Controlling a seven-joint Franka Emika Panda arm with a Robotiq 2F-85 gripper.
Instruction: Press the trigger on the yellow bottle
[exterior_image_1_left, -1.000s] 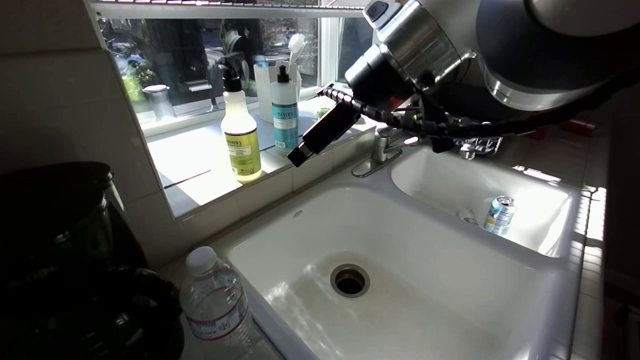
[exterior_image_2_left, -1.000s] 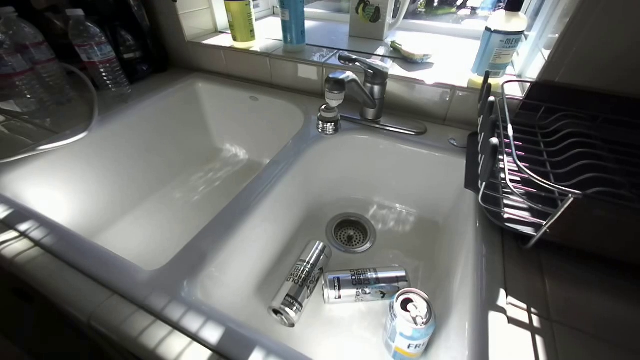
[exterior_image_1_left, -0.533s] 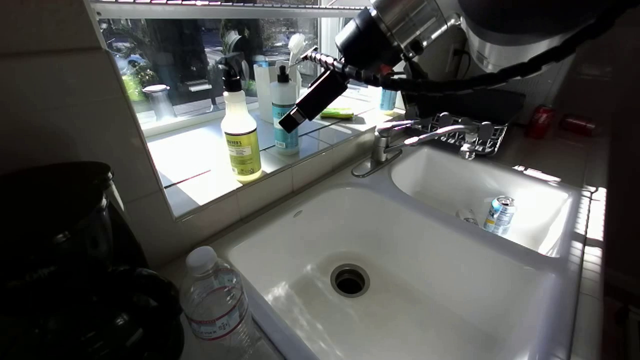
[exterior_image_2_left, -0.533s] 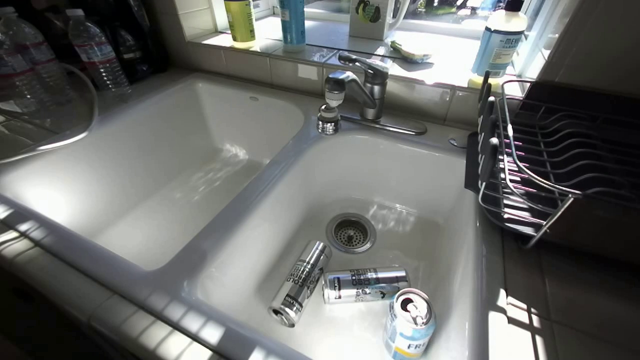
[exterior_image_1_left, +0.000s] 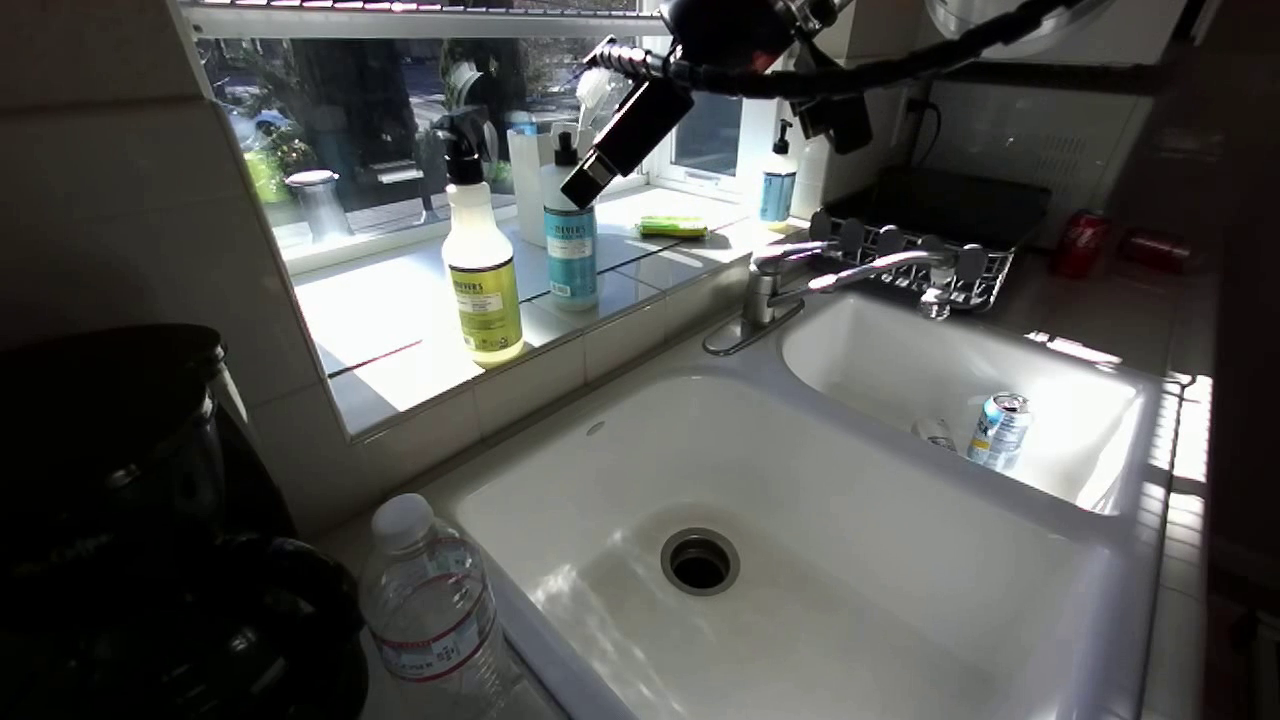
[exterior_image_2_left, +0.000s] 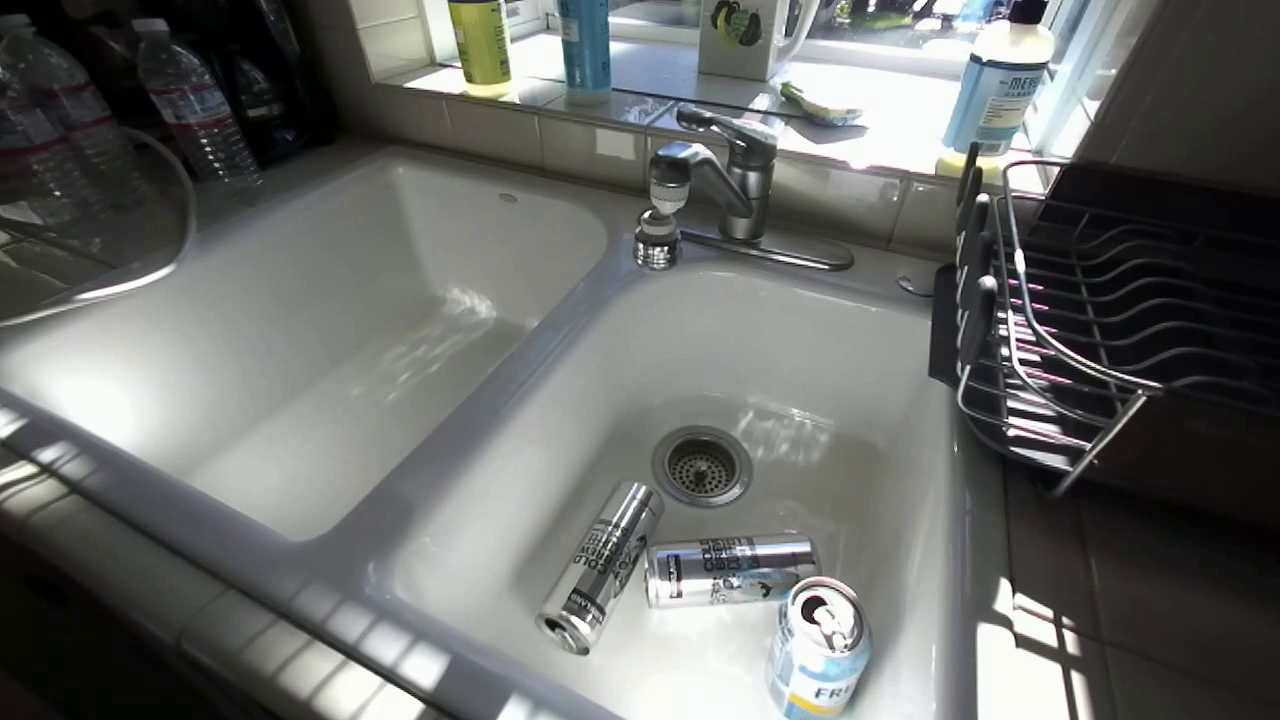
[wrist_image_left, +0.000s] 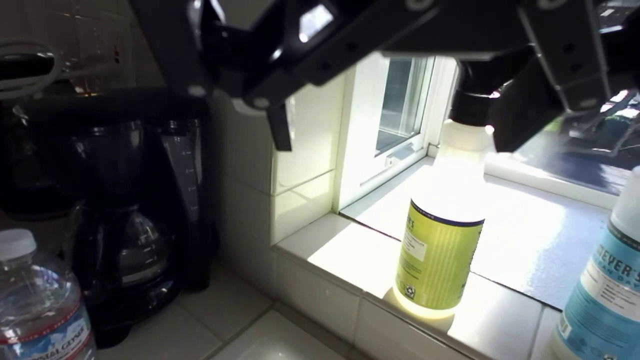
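The yellow bottle (exterior_image_1_left: 485, 285) stands upright on the tiled window sill. Its black trigger head (exterior_image_1_left: 463, 150) shows in an exterior view. Only its lower body (exterior_image_2_left: 482, 45) shows in an exterior view, top cut off. In the wrist view the bottle (wrist_image_left: 437, 255) is right of middle; the trigger head (wrist_image_left: 472, 102) is partly hidden behind the gripper. My gripper (wrist_image_left: 395, 145) comes in from the top, fingers wide apart, holding nothing. The right finger (wrist_image_left: 530, 105) overlaps the head's right side; contact cannot be told. In an exterior view the hand (exterior_image_1_left: 725, 35) is right of the bottle.
A teal bottle (exterior_image_1_left: 570, 255) stands close right of the yellow one. The faucet (exterior_image_1_left: 765, 290), sink basin (exterior_image_1_left: 850, 590), and dish rack (exterior_image_1_left: 980, 275) lie further right. A coffee maker (wrist_image_left: 125, 215) and clear water bottle (wrist_image_left: 42, 305) are at the left.
The arm has moved up and slightly left in an exterior view, uncovering the faucet, dish rack and far blue bottle. The bottles stand unmoved.
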